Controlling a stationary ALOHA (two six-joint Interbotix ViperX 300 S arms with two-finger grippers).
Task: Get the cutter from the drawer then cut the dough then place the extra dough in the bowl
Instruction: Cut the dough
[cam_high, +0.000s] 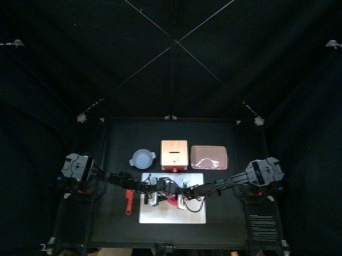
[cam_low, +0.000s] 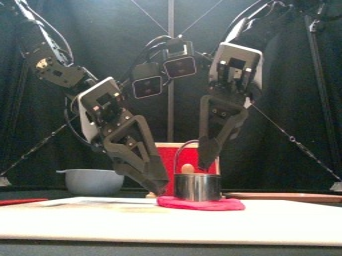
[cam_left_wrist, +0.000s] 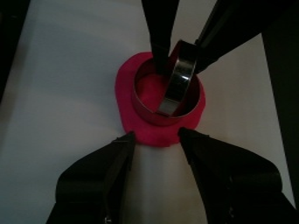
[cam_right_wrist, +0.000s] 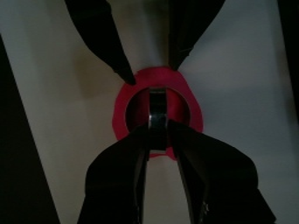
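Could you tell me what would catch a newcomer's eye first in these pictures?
The bright red dough on the white cutting board, with the metal cutter standing on it, toward the table's front. The right gripper is shut on the cutter, while the left gripper sits open at the dough's edge.

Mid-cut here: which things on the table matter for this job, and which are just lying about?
In the job: cutter, held by the right gripper; dough; white board; bowl; wooden box; left gripper, fingers open at the dough's edge.
Lying about: pinkish flat thing beside the box; small red thing left of the board; neither clear enough to name.
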